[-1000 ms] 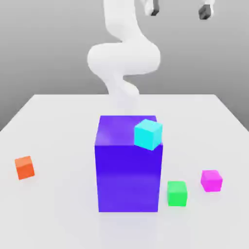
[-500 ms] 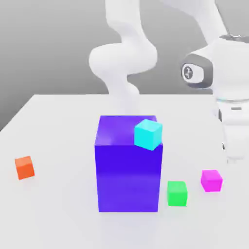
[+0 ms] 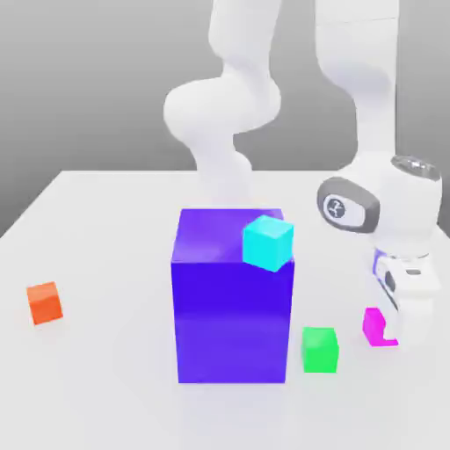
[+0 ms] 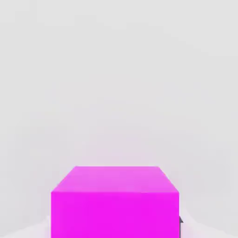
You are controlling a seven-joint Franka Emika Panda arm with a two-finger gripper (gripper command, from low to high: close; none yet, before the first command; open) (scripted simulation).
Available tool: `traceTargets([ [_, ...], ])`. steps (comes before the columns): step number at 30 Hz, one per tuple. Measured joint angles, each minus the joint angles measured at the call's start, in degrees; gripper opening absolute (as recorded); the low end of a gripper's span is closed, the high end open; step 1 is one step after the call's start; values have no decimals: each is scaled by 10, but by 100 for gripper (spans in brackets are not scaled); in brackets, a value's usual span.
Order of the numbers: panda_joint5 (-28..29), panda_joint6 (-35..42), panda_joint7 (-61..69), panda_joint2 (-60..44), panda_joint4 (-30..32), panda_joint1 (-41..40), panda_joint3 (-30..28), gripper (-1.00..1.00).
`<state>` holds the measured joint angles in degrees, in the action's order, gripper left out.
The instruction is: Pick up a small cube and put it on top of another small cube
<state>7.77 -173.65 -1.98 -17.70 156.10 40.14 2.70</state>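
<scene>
A small magenta cube [image 3: 373, 325] rests on the white table [image 3: 105, 387] at the exterior view's right. My gripper [image 3: 397, 321] is lowered right at this cube and covers its right part. In the hand view the magenta cube [image 4: 115, 202] lies close in front of the hand. A small green cube [image 3: 321, 349] sits just to the left of the magenta one. A small orange cube [image 3: 44, 302] lies far off at the exterior view's left. A small cyan cube [image 3: 267, 242] sits on the top corner of a tall blue-purple block [image 3: 230, 308].
The tall blue-purple block stands in the middle of the table, between the orange cube and the green and magenta cubes. My white arm [image 3: 220, 114] rises behind it and bends over to the right.
My hand has come down from high above to the table at the magenta cube, now partly covering it. The cubes have not moved.
</scene>
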Motion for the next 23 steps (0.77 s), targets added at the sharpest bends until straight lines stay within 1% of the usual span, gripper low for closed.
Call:
traceTargets([
  [2,-9,25,7,31,6,-9,11,-100],
  [6,-47,89,36,111,22,-24,35,-100],
  [9,-68,134,80,173,37,-70,15,-100],
  [13,-72,188,139,248,59,-125,-36,-100],
  [15,-74,172,150,234,62,-131,-46,-100],
  [20,-85,82,161,141,58,-134,-47,-100],
  [21,-86,72,162,130,58,-134,-47,100],
  [23,-86,72,162,130,58,-134,-47,100],
])
